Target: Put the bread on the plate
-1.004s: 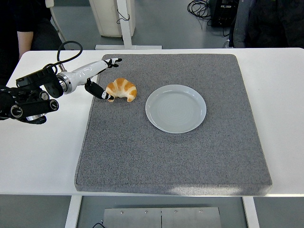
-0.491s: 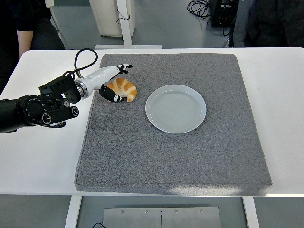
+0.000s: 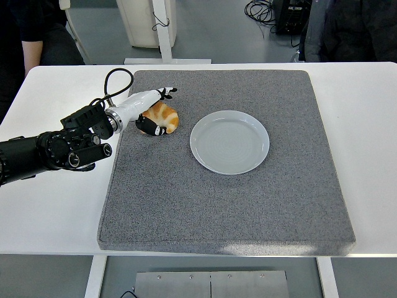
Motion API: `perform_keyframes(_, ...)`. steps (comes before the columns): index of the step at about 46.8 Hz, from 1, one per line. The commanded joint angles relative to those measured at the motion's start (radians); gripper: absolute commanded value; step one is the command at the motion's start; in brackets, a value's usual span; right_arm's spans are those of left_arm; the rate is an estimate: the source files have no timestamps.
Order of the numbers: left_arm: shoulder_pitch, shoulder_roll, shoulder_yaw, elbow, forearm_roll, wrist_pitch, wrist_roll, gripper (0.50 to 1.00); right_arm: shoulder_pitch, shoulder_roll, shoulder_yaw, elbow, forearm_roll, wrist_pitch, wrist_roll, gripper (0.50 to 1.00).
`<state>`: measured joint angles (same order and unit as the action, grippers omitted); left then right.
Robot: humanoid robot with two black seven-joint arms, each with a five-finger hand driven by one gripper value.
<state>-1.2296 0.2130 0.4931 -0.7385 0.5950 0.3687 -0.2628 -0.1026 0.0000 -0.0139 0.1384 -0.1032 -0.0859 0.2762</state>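
Note:
The bread (image 3: 166, 117), a golden croissant, lies on the grey mat (image 3: 236, 211) to the left of the empty pale plate (image 3: 229, 141). My left hand (image 3: 159, 110) reaches in from the left and straddles the bread. Its fingers (image 3: 166, 92) stretch over the far side and the thumb (image 3: 149, 128) lies against the near side. The hand is open around the bread and covers its left part. The bread rests on the mat, a short gap from the plate's rim. My right arm is out of view.
The mat covers most of the white table (image 3: 56, 205). People stand beyond the far edge at the top left (image 3: 31, 37) and top right (image 3: 360, 28). A white stand (image 3: 162, 31) and cables are behind the table.
My left arm has moved right and down onto the mat. The hand went from beside the bread to straddling it, and its spread has narrowed. The bread and plate have not moved.

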Motion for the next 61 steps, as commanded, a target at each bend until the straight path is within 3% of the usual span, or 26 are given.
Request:
perform_keyframes(1, 0.013, -0.007, -0.007, 0.016, -0.001, 0.0, 0.0, 0.892, 0.0, 0.0, 0.0, 0.001, 0.0, 0.0, 0.0, 1.0)
perform_keyframes(15, 0.035, -0.023, -0.01, 0.045, -0.001, -0.007, -0.01, 0.725, 0.0, 0.0, 0.002, 0.0, 0.0, 0.0, 0.0, 1.0)
perform_keyframes(28, 0.018, -0.021, -0.008, 0.045, 0.0, -0.005, -0.03, 0.503, 0.0, 0.0, 0.003, 0.001, 0.0, 0.0, 0.0, 1.0)
perform_keyframes(49, -0.053, 0.003, -0.005, 0.045, 0.002, -0.007, -0.042, 0.5, 0.0, 0.0, 0.003, 0.001, 0.0, 0.0, 0.0, 1.0)
perform_keyframes(61, -0.12, 0.066, 0.004, 0.045, 0.009, -0.017, -0.041, 0.5, 0.0, 0.0, 0.003, 0.001, 0.0, 0.0, 0.0, 1.0)
